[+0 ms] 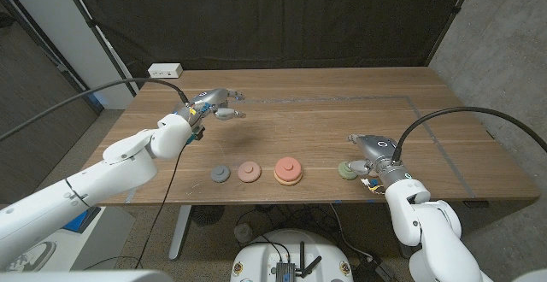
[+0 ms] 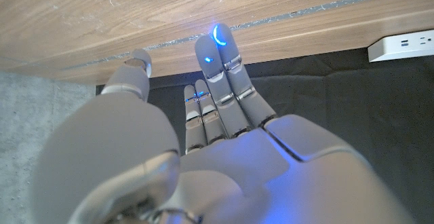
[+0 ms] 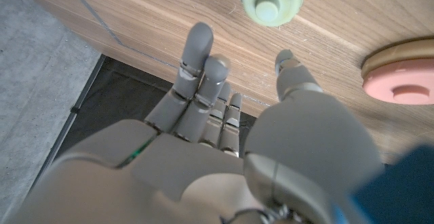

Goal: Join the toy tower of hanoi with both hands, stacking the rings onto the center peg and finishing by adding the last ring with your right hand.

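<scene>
1. Wooden table (image 1: 325,124), black curtain (image 1: 273,17) behind.
2. Rings near front edge: grey (image 1: 220,174), pink (image 1: 249,173), orange-pink stack (image 1: 288,171), green (image 1: 347,171).
3. Left hand (image 1: 214,104) raised, fingers apart, holds nothing.
4. Right hand (image 1: 369,148) just beside green ring, fingers extended, nothing held.

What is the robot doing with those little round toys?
It is building a ring-stacking toy, but right now neither hand holds anything. The left hand hovers open over the far side of the table. The right hand is open beside the green ring, not holding it. Along the near edge sit a grey ring, a pink ring and the orange base with a pink ring already on it. So most rings are not yet stacked.
</scene>
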